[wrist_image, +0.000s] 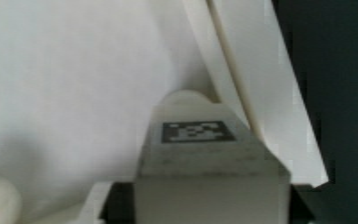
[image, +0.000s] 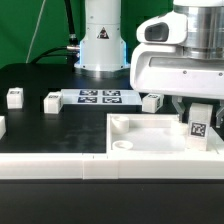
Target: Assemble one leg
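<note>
The gripper's (image: pixel 200 112) two fingers (wrist_image: pixel 286 196) are closed on a leg (image: pixel 200 124), one dark pad on each side of the white block; in the wrist view the leg (wrist_image: pixel 201 160) sits squarely between them with its black-and-white tag facing the camera. The held leg stands upright, tag toward the exterior camera, over the large white panel (image: pixel 150 140) at that panel's corner nearest the exterior view's right. Its lower end is down inside the raised rim; whether it touches the panel floor cannot be told. In the wrist view the panel's rim (wrist_image: pixel 247 80) runs just beside the leg.

The panel lies at the front edge of the black table (image: pixel 40 125), toward the exterior view's right. Another leg (image: pixel 152 102) lies just behind the panel's back rim. The marker board (image: pixel 100 97) lies flat near the middle of the table, in front of the robot base (image: pixel 103 40). Two more legs (image: pixel 52 101) (image: pixel 16 97) rest well apart from the panel, toward the exterior view's left edge of the table.
</note>
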### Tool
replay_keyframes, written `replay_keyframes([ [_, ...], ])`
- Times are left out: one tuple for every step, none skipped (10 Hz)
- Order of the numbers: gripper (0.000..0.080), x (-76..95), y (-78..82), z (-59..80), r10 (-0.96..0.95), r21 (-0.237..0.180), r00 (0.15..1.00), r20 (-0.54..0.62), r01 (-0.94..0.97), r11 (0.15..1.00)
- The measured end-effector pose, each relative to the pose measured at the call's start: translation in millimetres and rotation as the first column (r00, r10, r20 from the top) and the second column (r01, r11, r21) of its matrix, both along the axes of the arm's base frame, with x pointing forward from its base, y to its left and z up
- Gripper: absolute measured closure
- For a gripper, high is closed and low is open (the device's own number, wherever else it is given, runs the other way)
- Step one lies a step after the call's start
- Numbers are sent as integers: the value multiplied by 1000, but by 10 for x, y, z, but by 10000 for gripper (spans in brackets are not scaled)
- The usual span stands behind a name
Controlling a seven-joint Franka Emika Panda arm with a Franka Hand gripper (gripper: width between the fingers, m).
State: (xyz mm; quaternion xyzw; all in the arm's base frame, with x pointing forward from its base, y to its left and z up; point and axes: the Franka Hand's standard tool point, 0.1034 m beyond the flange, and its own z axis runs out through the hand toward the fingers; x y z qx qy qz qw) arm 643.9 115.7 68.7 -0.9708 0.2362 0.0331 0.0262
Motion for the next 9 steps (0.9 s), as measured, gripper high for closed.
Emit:
replay_keyframes([
  [509,2,-6,1,-112,-3,994,-7,112,994],
  [509,5,-16,2,-246,-7,969,-16,246,969],
  [509,5,-14,2,-355,-13,935,-23,354,935],
  [508,4,-10,2,-458,-21,889,-29,457,889],
  [508,5,-14,3,-543,-28,839,-34,542,840],
  [508,6,-19,4,-603,-30,796,-40,603,797],
  [508,6,-17,6,-697,-42,716,-44,695,717],
  [508,6,-14,8,-758,-51,650,-46,757,652],
  [508,5,-11,9,-807,-58,589,-47,804,591],
])
